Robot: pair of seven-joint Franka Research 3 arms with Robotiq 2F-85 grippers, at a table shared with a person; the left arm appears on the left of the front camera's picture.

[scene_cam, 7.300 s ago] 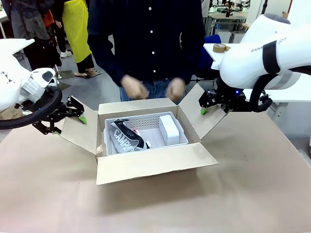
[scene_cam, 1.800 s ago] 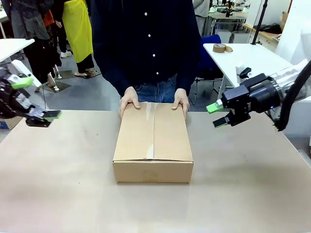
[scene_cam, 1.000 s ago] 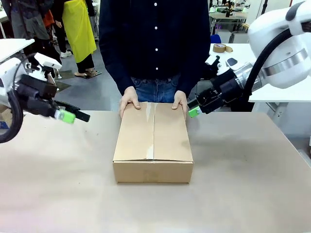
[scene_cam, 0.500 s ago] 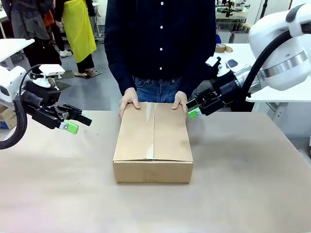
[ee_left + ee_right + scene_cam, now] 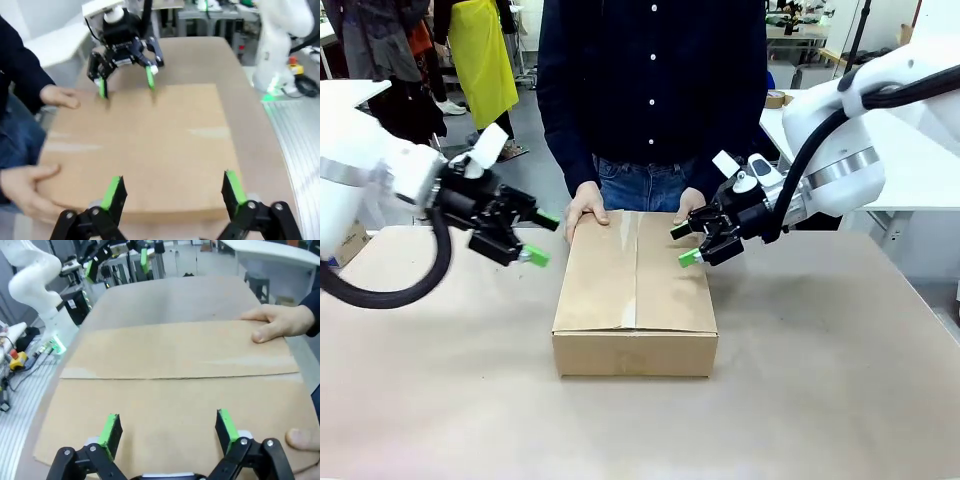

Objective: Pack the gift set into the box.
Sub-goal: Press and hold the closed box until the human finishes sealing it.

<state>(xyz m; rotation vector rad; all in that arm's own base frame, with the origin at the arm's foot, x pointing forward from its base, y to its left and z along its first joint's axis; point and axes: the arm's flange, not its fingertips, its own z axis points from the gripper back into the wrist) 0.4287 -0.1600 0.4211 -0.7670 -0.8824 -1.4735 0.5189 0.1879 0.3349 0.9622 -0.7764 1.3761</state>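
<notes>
The box (image 5: 636, 290) lies in the middle of the table with its top flaps closed flat; the centre seam is untaped, with only old tape marks near its ends. The gift set is hidden inside it. A person's two hands (image 5: 585, 205) rest on the far corners of the lid. My left gripper (image 5: 542, 238) hangs open just off the box's far left corner. My right gripper (image 5: 684, 244) hangs open above the box's far right edge, close to the person's other hand (image 5: 688, 204). The left wrist view looks across the lid (image 5: 140, 150) between open fingers (image 5: 172, 190); the right wrist view does the same (image 5: 170, 432).
Brown paper covers the table (image 5: 840, 380). A white side table (image 5: 900, 150) with a tape roll (image 5: 775, 99) stands at the back right. Other people stand at the back left.
Earlier the box stood open with the basket inside; its flaps are now shut. In the last second both grippers swung inward from the sides, close to the box's far corners.
</notes>
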